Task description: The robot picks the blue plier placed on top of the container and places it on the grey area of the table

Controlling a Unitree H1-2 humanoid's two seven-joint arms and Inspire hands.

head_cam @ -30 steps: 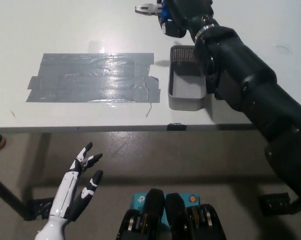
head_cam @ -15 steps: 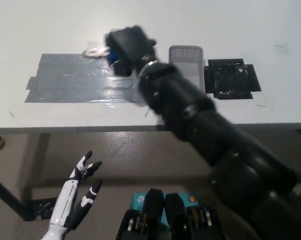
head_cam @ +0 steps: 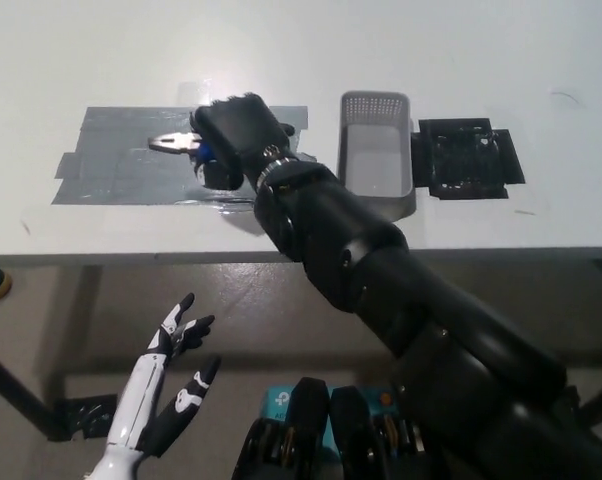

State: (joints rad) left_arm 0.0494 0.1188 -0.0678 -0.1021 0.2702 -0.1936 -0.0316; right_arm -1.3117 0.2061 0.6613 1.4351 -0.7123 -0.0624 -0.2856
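Now the right hand [head_cam: 236,135] has its fingers [head_cam: 209,170] wrapped around the blue plier [head_cam: 181,146], whose metal nose pokes out over the grey area [head_cam: 111,160] near the bench's [head_cam: 281,40] front edge. Half a second ago it hung nearer the far side. Beside it sit the grey container [head_cam: 377,150] and a patch of black tape [head_cam: 469,158]. Left hand [head_cam: 166,390] hovers in front of the bench, fingers spread.

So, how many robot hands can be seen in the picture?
2. The black right hand is over the grey area of the table, shut on the blue plier. The white left hand hovers open in front of the table edge, lower left.
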